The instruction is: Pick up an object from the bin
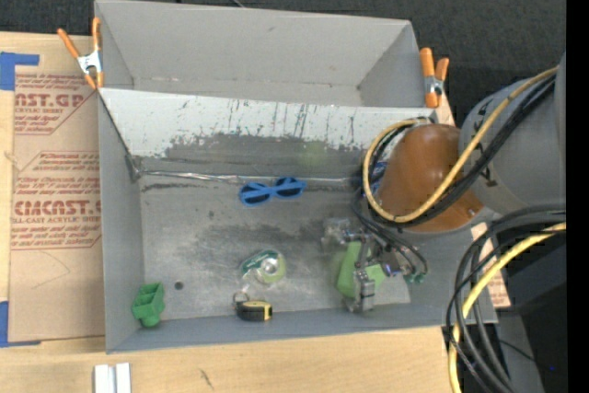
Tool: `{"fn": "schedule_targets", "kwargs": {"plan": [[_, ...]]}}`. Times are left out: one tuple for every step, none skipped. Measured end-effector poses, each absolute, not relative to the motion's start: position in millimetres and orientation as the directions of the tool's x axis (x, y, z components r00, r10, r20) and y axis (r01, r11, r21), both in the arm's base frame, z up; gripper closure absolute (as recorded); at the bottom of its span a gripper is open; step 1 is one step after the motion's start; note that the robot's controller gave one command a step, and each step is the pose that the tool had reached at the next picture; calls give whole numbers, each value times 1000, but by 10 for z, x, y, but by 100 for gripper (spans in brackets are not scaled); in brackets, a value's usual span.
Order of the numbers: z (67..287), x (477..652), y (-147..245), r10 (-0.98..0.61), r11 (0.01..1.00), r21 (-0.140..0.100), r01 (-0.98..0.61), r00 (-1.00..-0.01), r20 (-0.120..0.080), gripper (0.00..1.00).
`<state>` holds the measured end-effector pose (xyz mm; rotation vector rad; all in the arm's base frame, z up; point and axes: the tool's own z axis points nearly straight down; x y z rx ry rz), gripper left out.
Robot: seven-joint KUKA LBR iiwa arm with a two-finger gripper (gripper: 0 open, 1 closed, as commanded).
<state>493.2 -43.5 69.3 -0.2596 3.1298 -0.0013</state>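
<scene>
Camera view, looking down: the gripper [365, 288] sits low in the bin [189, 230], toward the lower right, right against a pale green block [345, 271] on its left side. I cannot tell whether the tool is wide or narrow, or whether it has the block. Left of it lie a clear roll of tape [264, 267] and a small yellow and black tape measure [253, 310], its markings too small to read. Blue sunglasses [271, 190] lie by the back wall, and a green toy [147, 304] sits in the lower left corner.
</scene>
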Motion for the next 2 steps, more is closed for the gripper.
{"fn": "schedule_targets", "kwargs": {"plan": [[698,5162,-1197,-128,992,-4,-128,-992,-3,0],[724,4825,-820,-102,995,-1,-102,-995,-14,0]]}}
